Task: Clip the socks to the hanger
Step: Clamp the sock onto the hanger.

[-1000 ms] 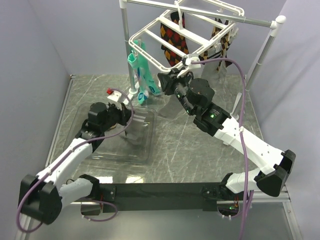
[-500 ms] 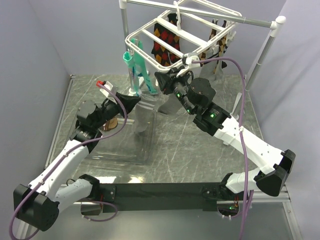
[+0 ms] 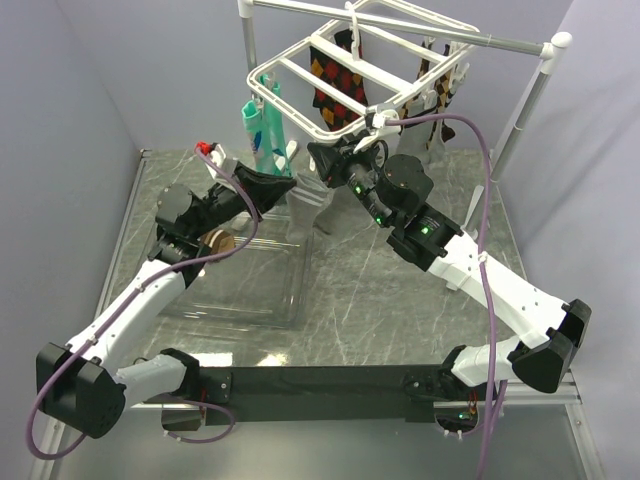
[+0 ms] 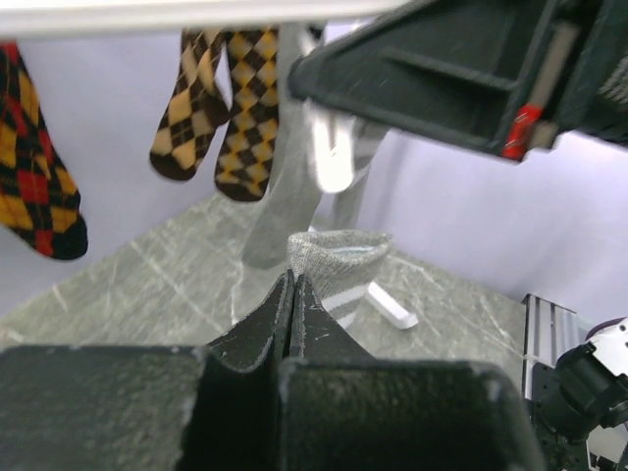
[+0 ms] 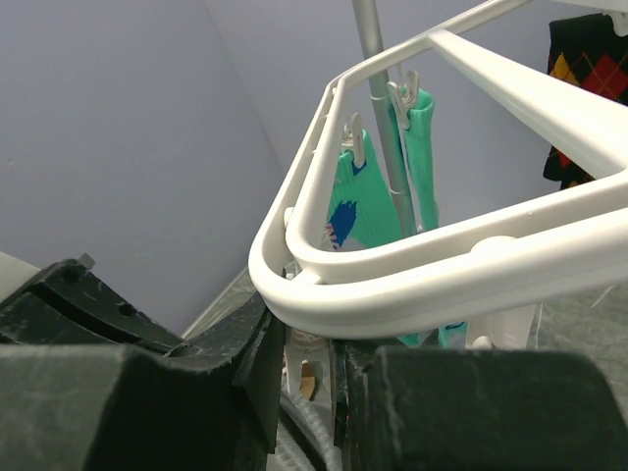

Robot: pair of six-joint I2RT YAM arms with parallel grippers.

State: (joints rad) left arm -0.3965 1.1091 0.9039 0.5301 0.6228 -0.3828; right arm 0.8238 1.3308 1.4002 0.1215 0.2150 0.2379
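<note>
My left gripper is shut on the cuff of a grey sock and holds it up, just left of my right gripper. In the left wrist view its jaws are pressed together at the sock's striped cuff, and more grey sock hangs behind, below a white clip. My right gripper is shut on the near corner of the white hanger. The hanger hangs tilted from the rail.
Teal socks and argyle socks hang clipped to the hanger. The metal rail stand with white poles stands at the back. A clear plastic tray lies under the left arm with a brown round object in it.
My left gripper rose from the tray with the grey sock and moved right, toward the right gripper. The hanger swung slightly. The right arm barely moved.
</note>
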